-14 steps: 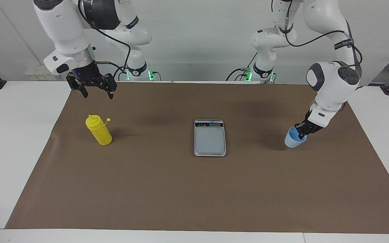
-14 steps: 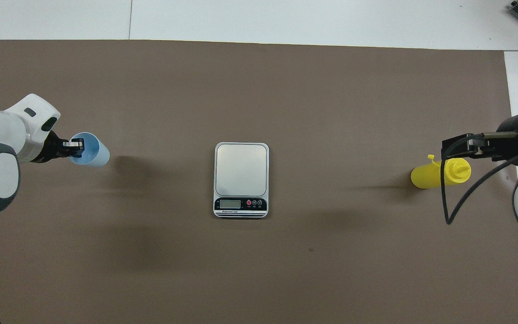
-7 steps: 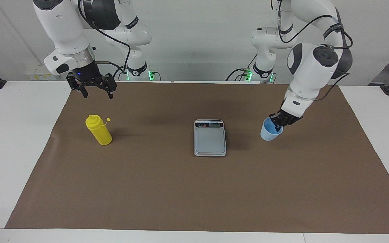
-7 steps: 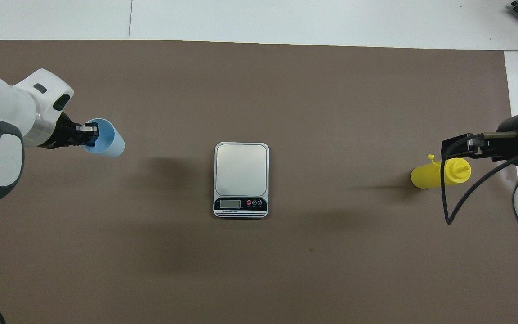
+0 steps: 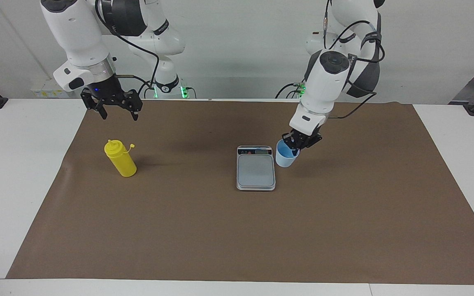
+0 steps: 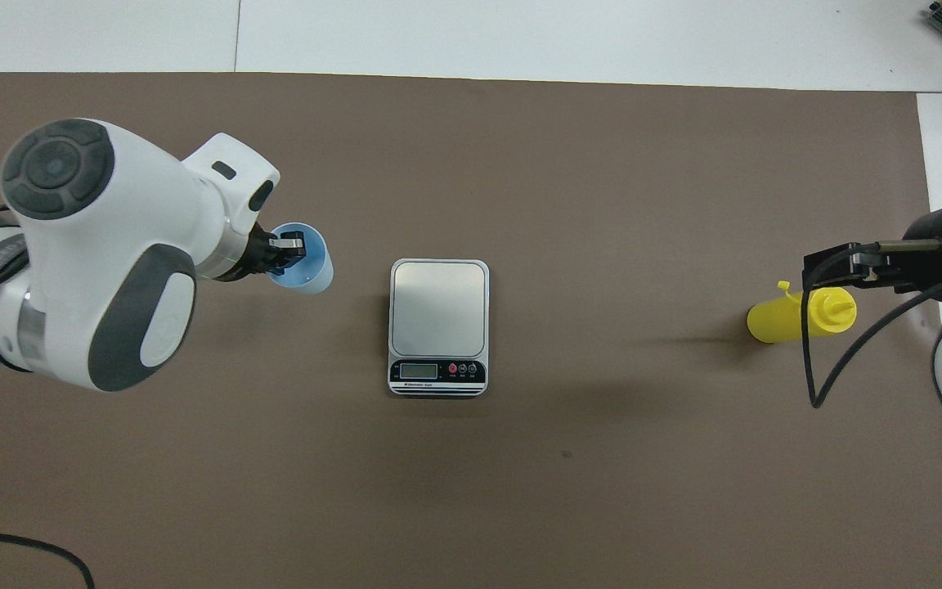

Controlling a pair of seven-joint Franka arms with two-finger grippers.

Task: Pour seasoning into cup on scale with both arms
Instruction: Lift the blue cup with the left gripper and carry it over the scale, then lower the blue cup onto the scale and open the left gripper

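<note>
Light-blue plastic cup (image 5: 286,155): light, thin-walled, crushable; rim pinched in left jaws (image 5: 296,146), airborne beside scale (image 5: 256,167) | yellow squeeze bottle (image 5: 120,158): soft-walled, take mid-body; on worktop below right jaws (image 5: 115,113), which hang spread, empty.

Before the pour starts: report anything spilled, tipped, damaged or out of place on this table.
Nothing stands out. The seasoning stands upright, its cap hanging open on its tether. The scale lies flat and bare. The left gripper carries the cup by its rim, slightly tilted, beside the scale. No spill shows on the brown mat.
</note>
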